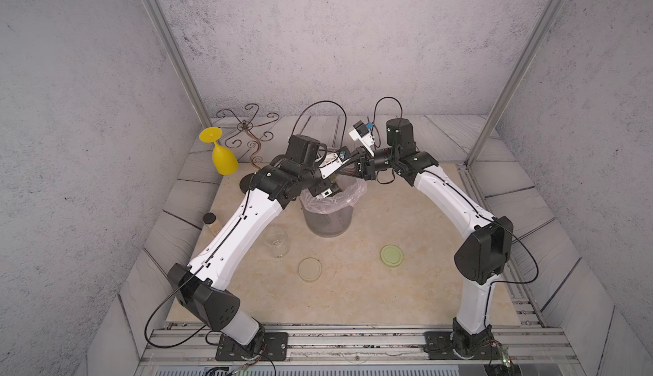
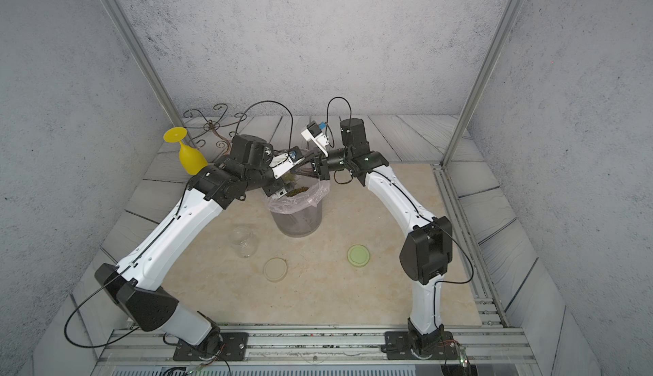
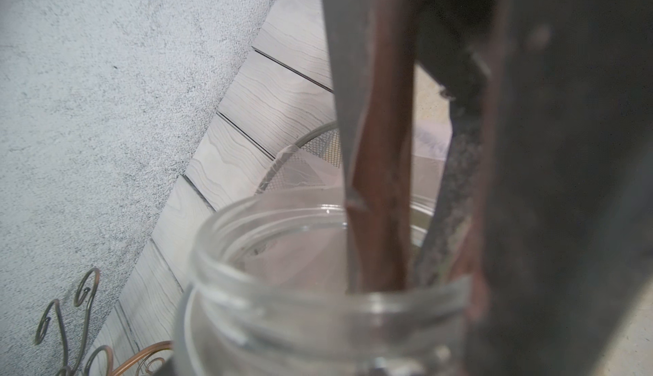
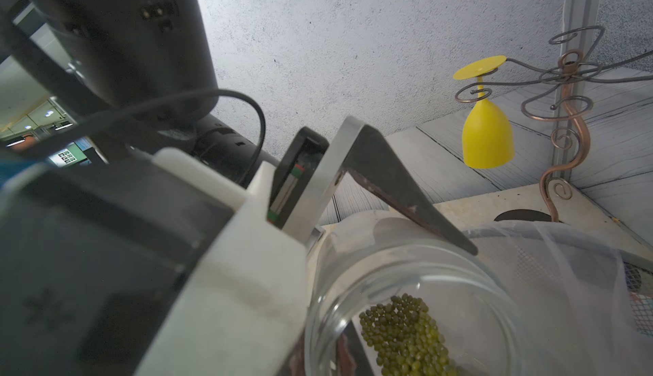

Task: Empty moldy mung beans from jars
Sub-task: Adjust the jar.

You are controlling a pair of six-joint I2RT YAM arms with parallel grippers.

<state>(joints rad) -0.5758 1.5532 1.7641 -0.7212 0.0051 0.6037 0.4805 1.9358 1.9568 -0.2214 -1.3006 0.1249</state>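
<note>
Right wrist view shows the mung beans lying inside a tilted glass jar above the grey bin, the left end effector clasped wide around that jar, the right end effector pinched shut, reaching into its mouth.

Left end effector clamped; right closed

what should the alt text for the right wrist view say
A tilted clear glass jar with a clump of olive-green mung beans inside fills the foreground, clamped by the left gripper over a liner-covered mesh bin. Behind it a yellow goblet hangs upside down from a copper wire rack.
</note>
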